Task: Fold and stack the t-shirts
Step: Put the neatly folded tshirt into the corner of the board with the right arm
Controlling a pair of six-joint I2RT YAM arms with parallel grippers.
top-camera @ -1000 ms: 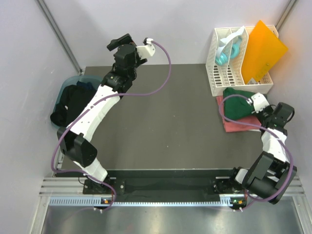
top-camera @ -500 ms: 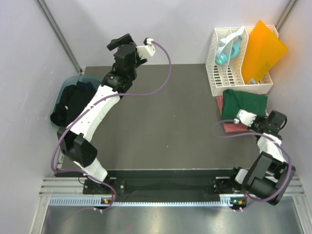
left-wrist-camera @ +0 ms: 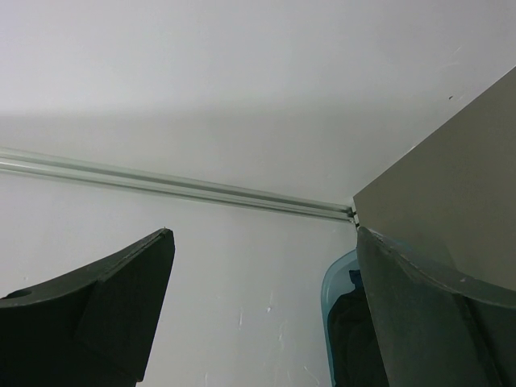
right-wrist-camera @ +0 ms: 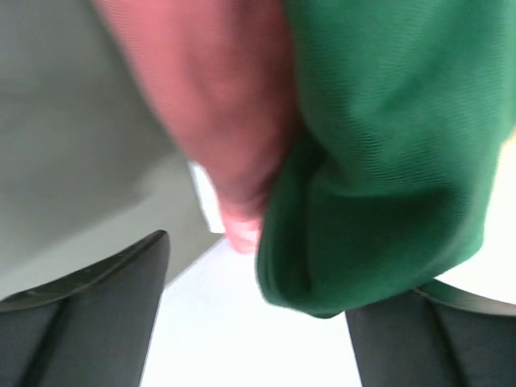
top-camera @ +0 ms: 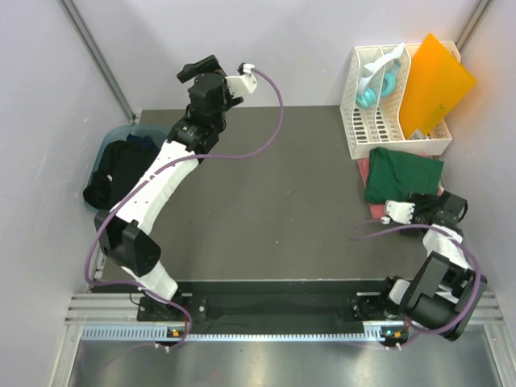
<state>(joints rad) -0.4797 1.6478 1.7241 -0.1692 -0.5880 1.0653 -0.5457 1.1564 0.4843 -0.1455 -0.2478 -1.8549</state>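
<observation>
A folded dark green t-shirt [top-camera: 405,172] lies on a coral pink t-shirt [top-camera: 375,209] at the table's right side, in front of the rack. My right gripper [top-camera: 421,201] sits at the near edge of that stack, open. In the right wrist view the green fold [right-wrist-camera: 387,145] and the pink cloth [right-wrist-camera: 210,105] fill the top, and the green edge hangs close to the right finger [right-wrist-camera: 427,339], unclamped. Dark t-shirts [top-camera: 117,171] are heaped in a blue bin [top-camera: 121,133] at the left. My left gripper [top-camera: 198,72] is raised at the back, open and empty [left-wrist-camera: 262,306].
A white slotted rack [top-camera: 385,113] holding an orange plastic sheet [top-camera: 434,81] and a light blue item stands at the back right. Grey walls close in on both sides. The blue bin's rim [left-wrist-camera: 332,282] shows in the left wrist view.
My right gripper has opened, let go of the green t-shirt and drawn back toward the near edge. The green shirt now lies flat on the pink one. The left arm has stayed still.
</observation>
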